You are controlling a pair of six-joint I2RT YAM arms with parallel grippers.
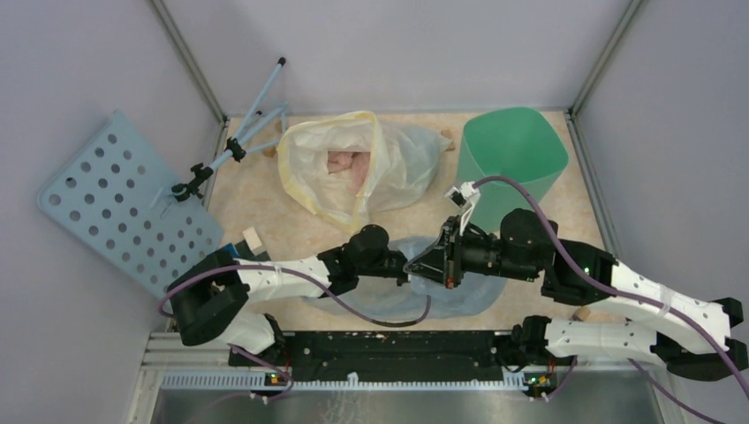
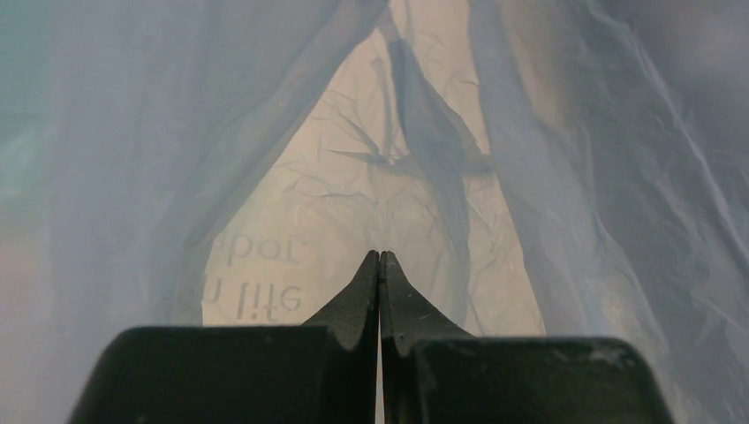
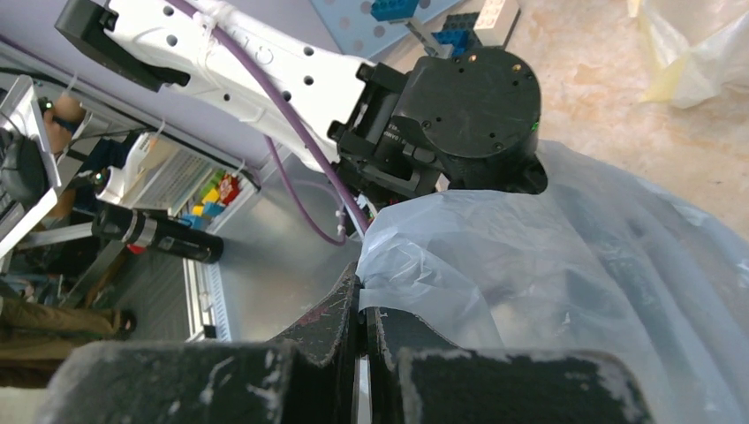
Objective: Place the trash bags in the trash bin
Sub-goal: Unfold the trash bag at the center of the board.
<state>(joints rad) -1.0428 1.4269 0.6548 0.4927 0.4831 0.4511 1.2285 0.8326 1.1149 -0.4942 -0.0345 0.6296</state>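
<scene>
The pale-blue see-through trash bag hangs from my right gripper. My right gripper is shut on the bag's edge; in the right wrist view the film is pinched between its jaws. My left gripper is lower down and is covered by the bag. In the left wrist view its jaws are shut, with film all around; no film shows between the tips. The mint-green trash bin stands upright at the back right, apart from both grippers.
A whitish bag with a yellow rim lies at the back centre, left of the bin. A pale-blue perforated board and a small stand are at the left. Small blocks lie by the left arm. The left arm's wrist is close ahead of the right gripper.
</scene>
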